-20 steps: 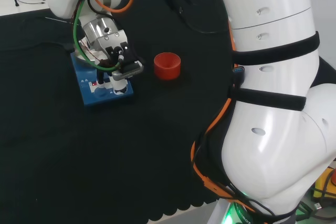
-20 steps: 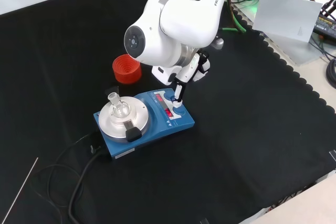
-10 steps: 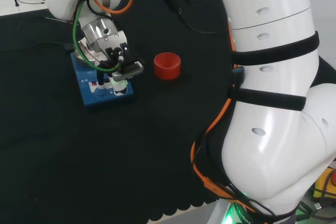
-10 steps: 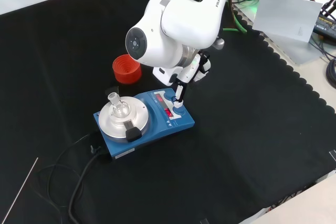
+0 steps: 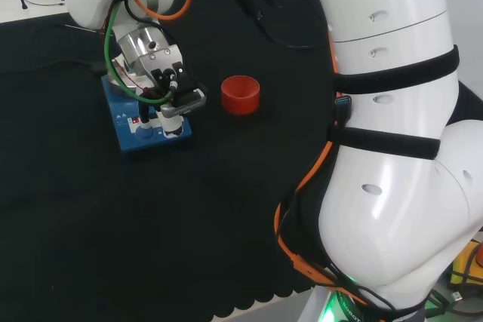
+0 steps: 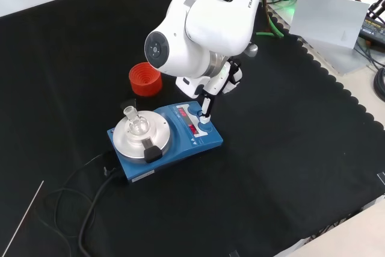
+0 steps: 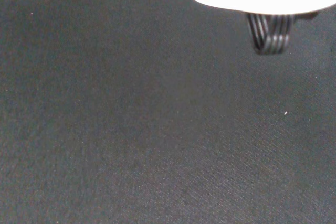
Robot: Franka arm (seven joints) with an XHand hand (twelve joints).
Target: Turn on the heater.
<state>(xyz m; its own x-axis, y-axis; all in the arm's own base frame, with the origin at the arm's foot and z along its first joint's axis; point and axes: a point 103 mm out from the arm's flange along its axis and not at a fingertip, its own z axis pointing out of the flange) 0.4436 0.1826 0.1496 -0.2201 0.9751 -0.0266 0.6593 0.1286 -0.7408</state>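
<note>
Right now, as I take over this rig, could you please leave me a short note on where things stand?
Hand: one straight finger reaches down onto the front panel of the blue heater; it holds nothing.
A small glass flask sits on the heater's round plate; a red ribbed ring stands on the cloth behind it in the front view.
Done: the hand is at the controls. The display glows red.
Left: confirm the heater is on, then lift the hand away.

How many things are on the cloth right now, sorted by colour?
Blue: 1, the heater with a silver plate, the hand reaching a finger down to its panel.
Red: 1, the ribbed ring stand.
Clear: 1, the small glass flask on the plate.
Black: 1, the power cable.
White: 1, the thin rod.
Total: 5.
</note>
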